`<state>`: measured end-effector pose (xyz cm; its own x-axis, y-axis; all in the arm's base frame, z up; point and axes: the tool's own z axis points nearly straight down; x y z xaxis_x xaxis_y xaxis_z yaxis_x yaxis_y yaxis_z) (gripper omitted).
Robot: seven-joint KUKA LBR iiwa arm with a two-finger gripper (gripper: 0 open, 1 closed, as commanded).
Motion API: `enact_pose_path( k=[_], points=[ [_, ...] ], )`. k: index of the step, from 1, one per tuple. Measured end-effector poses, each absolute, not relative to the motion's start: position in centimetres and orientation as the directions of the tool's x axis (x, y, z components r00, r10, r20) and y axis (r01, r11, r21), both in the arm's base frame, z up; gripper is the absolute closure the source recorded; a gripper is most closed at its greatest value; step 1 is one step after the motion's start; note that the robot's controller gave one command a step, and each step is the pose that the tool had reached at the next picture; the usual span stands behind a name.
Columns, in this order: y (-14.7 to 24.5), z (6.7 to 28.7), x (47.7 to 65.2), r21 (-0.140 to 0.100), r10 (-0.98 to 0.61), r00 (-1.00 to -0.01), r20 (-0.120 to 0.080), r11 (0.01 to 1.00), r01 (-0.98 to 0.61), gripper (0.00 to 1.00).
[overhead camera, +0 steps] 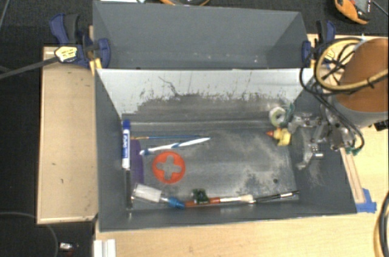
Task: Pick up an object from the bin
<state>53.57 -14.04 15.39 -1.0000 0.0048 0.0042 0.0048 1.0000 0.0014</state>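
Note:
My gripper [311, 143] hangs at the bin's right side, just above the floor near the right wall. Just left of it lies a small yellow and orange toy [281, 138], close to the gripper but apart from it. A pale green and white roll [278, 115] sits right behind that toy against the back wall. A thin black pen [277, 195] lies along the front wall, below and left of the gripper. Nothing shows held in the gripper.
On the left side lie a blue marker [126, 144], a white and blue pen [176, 144], an orange round piece [168, 166] and a purple strip [138, 168]. A white tube [152, 195], a green bit [199, 194] and a red and white pen [226, 201] line the front wall.

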Motion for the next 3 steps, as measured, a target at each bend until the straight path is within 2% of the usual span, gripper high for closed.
enact_pose_path(
  k=[1, 2, 3],
  points=[
    [-14.0, 15.8, 53.8, -0.001, -0.003, -1.0, -0.003, 1.0, -0.003, 0.0],
    [-13.2, 6.9, 58.5, -0.003, 0.419, -0.908, 0.016, 0.908, 0.419, 0.0],
    [-14.8, 14.6, 59.2, 0.0, 0.19, -0.982, -0.012, 0.982, 0.19, 0.0]
  ],
)
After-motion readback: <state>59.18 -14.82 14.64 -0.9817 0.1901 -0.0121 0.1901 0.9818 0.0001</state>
